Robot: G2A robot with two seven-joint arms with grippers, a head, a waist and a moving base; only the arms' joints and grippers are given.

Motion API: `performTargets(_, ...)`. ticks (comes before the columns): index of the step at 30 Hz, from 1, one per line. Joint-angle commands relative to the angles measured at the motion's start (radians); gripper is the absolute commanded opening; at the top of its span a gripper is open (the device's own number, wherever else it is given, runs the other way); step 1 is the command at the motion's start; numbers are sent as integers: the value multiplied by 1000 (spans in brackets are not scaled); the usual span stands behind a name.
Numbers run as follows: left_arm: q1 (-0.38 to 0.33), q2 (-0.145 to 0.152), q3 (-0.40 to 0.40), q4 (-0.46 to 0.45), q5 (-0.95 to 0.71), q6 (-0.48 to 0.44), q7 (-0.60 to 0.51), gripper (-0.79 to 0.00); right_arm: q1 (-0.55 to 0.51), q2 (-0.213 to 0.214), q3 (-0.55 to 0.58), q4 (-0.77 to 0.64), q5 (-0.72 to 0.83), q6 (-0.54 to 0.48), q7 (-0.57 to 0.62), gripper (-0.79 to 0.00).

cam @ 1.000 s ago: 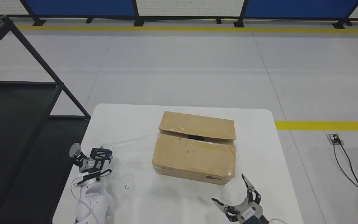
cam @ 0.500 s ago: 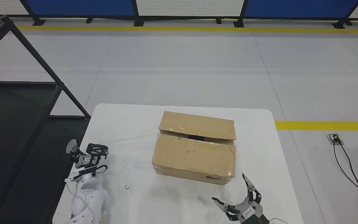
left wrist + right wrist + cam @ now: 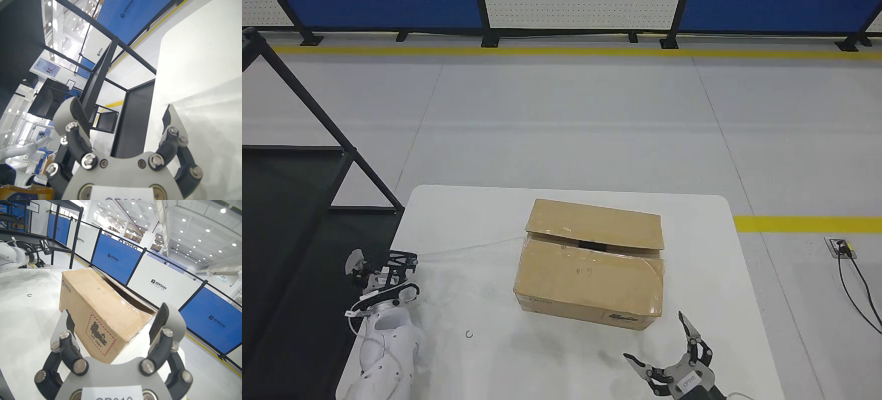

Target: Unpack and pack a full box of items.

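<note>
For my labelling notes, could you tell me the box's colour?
Brown cardboard box, best in right wrist view.

A white table (image 3: 472,215) carries a small dark ring (image 3: 471,333) on its near left part. A black metal frame (image 3: 302,190) stands on the floor just beside the table's left edge. A yellow floor line (image 3: 802,224) runs off from its right side past a floor socket with a cable (image 3: 840,247), and a fence of blue and white panels (image 3: 572,12) stands well beyond its far edge.

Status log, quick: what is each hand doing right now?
Left hand: open, holding nothing.
Right hand: open, holding nothing.
</note>
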Motion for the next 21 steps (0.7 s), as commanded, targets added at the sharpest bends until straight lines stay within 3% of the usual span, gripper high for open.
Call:
performTargets(1, -17, 0, -8, 29, -16, 1, -2, 0, 0, 0, -1, -1, -1, 1, 0, 0)
performTargets(11, -24, -2, -23, 41, -69, 32, 51, 0, 1, 1, -2, 0, 1, 5, 4, 0)
performTargets(21, 153, -1, -41, -203, -128, 35, 256, 0, 10, 2, -5, -1, 0, 2, 9, 0)
